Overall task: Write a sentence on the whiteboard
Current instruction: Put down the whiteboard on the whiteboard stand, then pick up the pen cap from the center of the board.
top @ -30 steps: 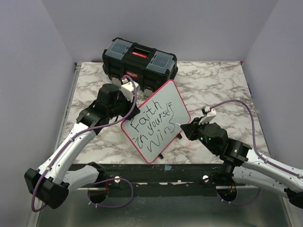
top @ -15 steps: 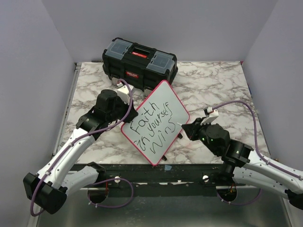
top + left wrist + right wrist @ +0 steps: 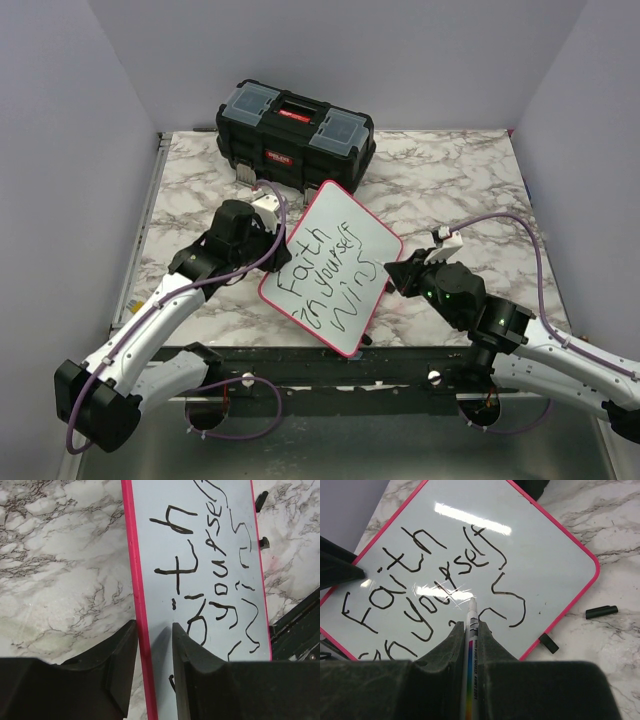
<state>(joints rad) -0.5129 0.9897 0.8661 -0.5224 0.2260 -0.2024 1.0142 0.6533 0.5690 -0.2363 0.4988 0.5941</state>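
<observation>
The whiteboard (image 3: 345, 225) with its red rim lies tilted at the table's middle. The sentence (image 3: 322, 272) "Faith in yourself wins" runs across it in black over three lines. It also shows in the right wrist view (image 3: 427, 582). My left gripper (image 3: 268, 238) is opening around the board's left edge. One finger (image 3: 117, 655) is behind the red rim (image 3: 134, 580) and the other lies on the white face. My right gripper (image 3: 393, 272) is shut on a white marker (image 3: 471, 630). The marker's tip hovers over the board's right part, by the last word.
A black toolbox (image 3: 295, 135) with a red latch stands at the back, just behind the board. A black marker cap (image 3: 601, 612) lies on the marble table (image 3: 460, 190) right of the board. The table's near edge (image 3: 300, 362) is a dark rail close to the board's lower corner.
The left gripper has drawn nearer with the board in it. The board's top corner swung left and its near corner right. The right gripper with the marker has barely moved.
</observation>
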